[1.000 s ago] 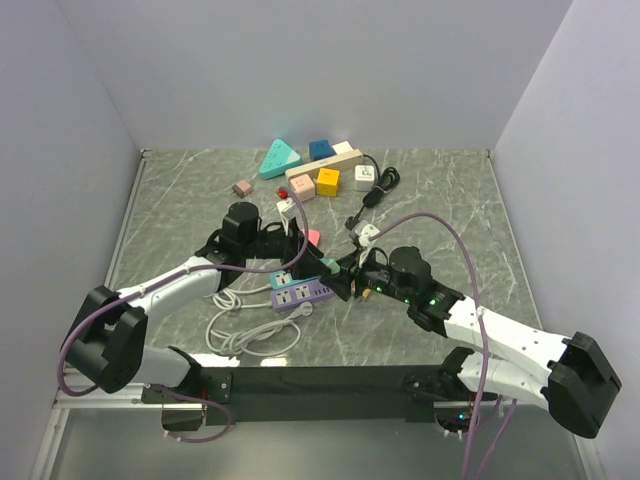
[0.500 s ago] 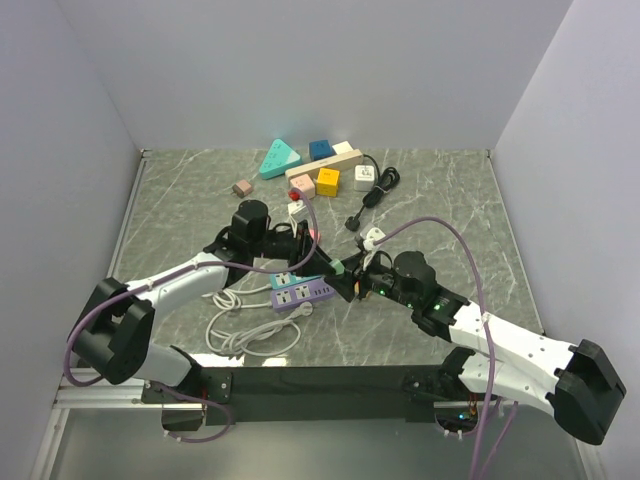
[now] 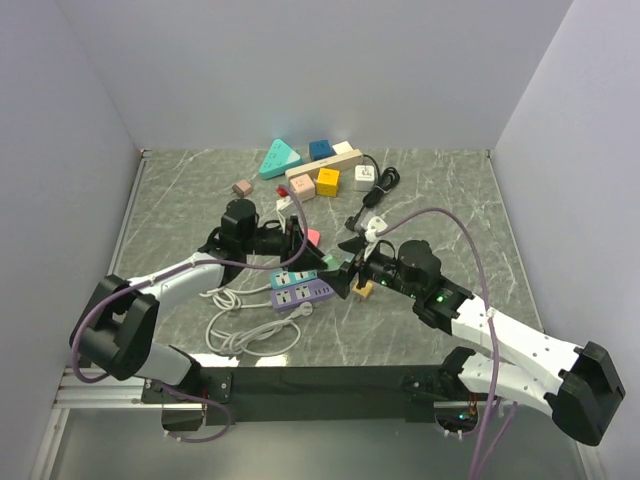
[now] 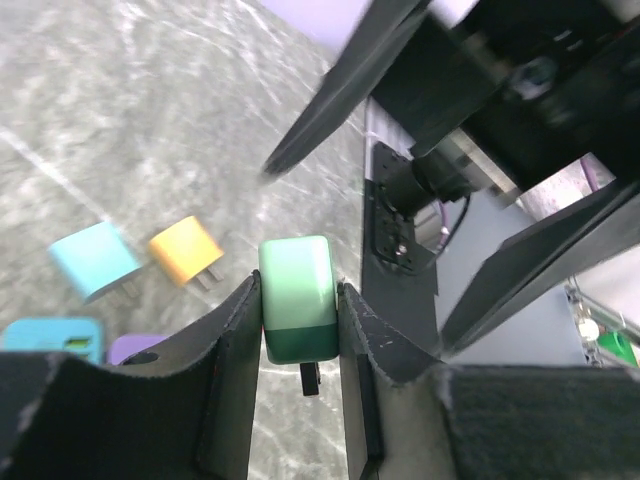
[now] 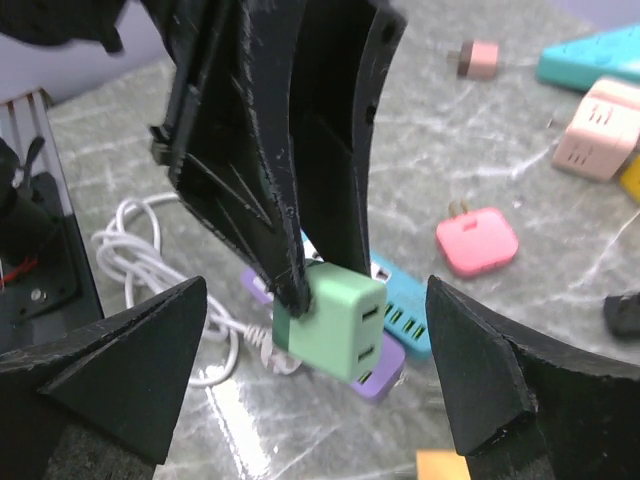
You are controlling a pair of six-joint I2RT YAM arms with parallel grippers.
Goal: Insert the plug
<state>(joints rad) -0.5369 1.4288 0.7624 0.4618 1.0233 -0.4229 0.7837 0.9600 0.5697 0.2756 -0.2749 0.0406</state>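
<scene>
The green plug [image 4: 296,300] is held clamped between the jaws of the left gripper [image 4: 297,335], at the centre of the top view, just right of the purple power strip [image 3: 300,293] on the bench [image 3: 190,200]. The jaws of the right gripper [image 5: 315,400] are spread wide apart.

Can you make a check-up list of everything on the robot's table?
Surface: grey marbled table.
Job's things: green plug held off the table; purple power strip lying flat.
Clutter: teal triangle block, yellow cube, pink plug, orange plug.
Pincers: left pincer shut on the green plug; right pincer open, empty.
Cables: white cord coiled by the strip; black cord at the back.
Surroundings: plain pale walls.
</scene>
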